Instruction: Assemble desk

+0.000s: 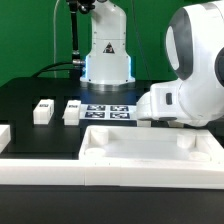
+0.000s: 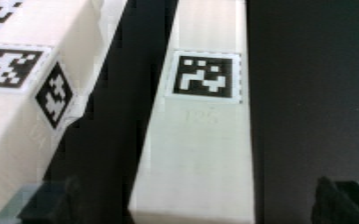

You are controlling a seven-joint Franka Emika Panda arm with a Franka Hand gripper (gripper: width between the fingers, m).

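In the wrist view a white square-post leg lies lengthwise on the black table with a square tag on its top face. My gripper is open. Its dark fingertips stand on either side of the leg's near end, with a gap on each side. A second white tagged part lies beside the leg; I cannot tell which part it is. In the exterior view the wide white desk top lies at the front with its recessed face up. Two more legs lie at the left. The arm's large white link hides the gripper there.
The marker board lies in the middle of the table in front of the robot base. A long low white border bar runs along the front edge, and a white piece shows at the exterior view's far left.
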